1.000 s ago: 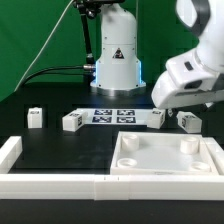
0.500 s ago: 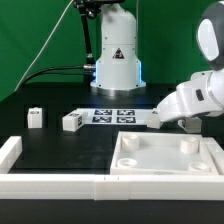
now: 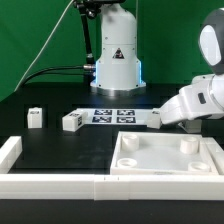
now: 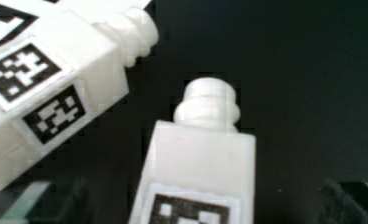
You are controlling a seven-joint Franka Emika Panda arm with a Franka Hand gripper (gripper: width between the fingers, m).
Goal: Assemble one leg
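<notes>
In the wrist view a leg (image 4: 207, 150), a white block with a round peg and a marker tag, lies between my gripper's (image 4: 202, 205) jaws. The jaws stand apart on either side of it with dark gaps, so the gripper is open. A second leg (image 4: 65, 70) with two tags lies close beside the first. In the exterior view my gripper (image 3: 182, 124) is low over the table at the right, partly hiding the leg below it. One leg (image 3: 158, 117) shows just beside it. Two more legs (image 3: 35, 117) (image 3: 72, 121) sit at the left.
The large white square piece with round corner sockets (image 3: 165, 158) lies in front of the gripper. The marker board (image 3: 113, 116) lies before the robot base. White rails run along the front (image 3: 60, 186) and the left (image 3: 10, 152).
The arm has come down at the exterior view's right. The rightmost leg, visible one second ago, is now partly hidden behind the hand.
</notes>
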